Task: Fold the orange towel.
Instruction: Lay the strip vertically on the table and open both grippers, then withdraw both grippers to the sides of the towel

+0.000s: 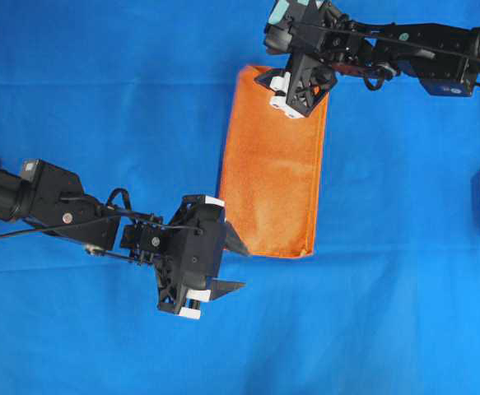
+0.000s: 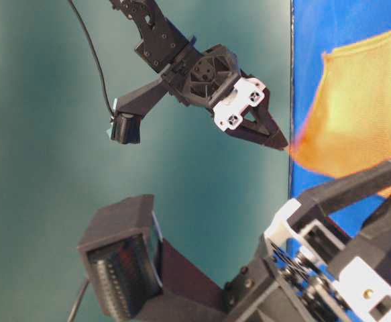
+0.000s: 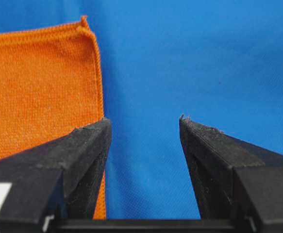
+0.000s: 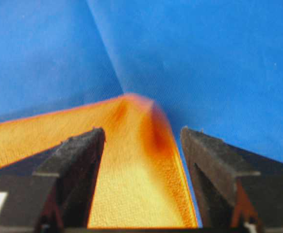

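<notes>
Overhead view shows the towel (image 1: 271, 164) folded into a narrow strip on the blue cloth (image 1: 100, 99), both grippers, left (image 1: 233, 263) and right (image 1: 279, 89), with jaws apart and empty; lift each clear vertically to avoid dragging the fold.

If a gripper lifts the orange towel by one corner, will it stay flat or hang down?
The orange towel is thin woven cloth lying folded flat, so it would probably droop limply. Its folded layers look loose and may fall open. The nubby weave likely grips well.
</notes>
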